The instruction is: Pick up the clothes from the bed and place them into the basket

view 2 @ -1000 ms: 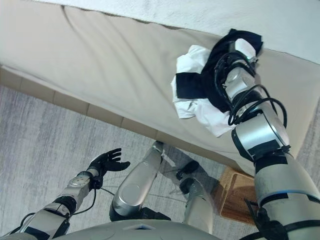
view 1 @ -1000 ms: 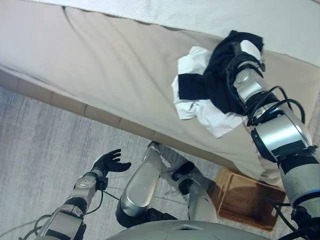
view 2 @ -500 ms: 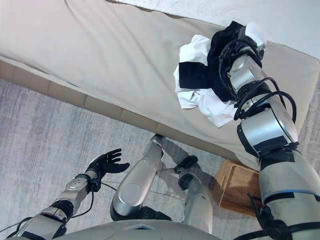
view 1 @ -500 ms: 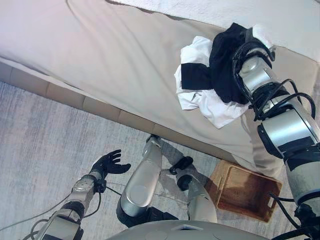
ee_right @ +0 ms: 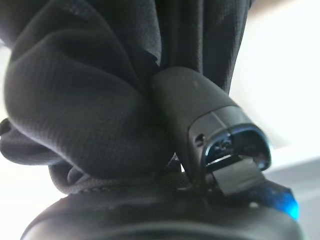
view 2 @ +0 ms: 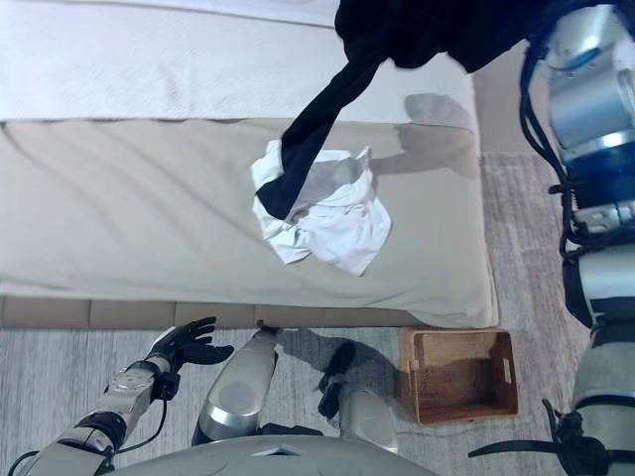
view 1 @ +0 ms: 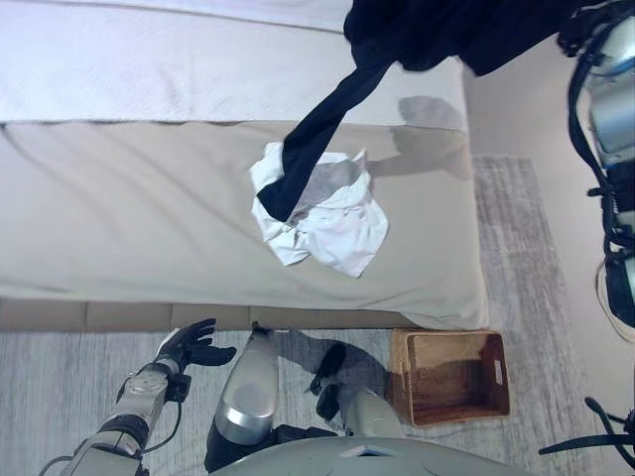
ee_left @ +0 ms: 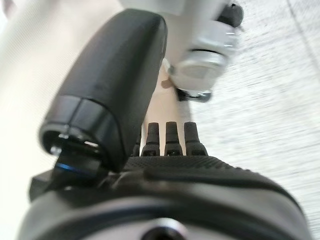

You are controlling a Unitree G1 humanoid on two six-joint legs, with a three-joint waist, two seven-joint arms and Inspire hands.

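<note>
Black garment [ee_right: 75, 95] – matt fine-knit cloth; basket [view 1: 448, 377] – woven wicker.

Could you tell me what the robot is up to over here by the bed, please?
The right robot hand is clamped on a black garment and holds it up above the bed, one end trailing down onto a white garment that lies on the mattress. The wicker basket waits on the floor at the bed's edge. The left robot hand hangs open, holding nothing.

The black garment [view 1: 437, 30] ran off the top edge of both eye views, so its upper part and the right hand [ee_right: 210, 135] gripping it went unseen there. Its hanging end covered part of the white clothes [view 1: 322, 213] on the bed [view 1: 119, 198].
</note>
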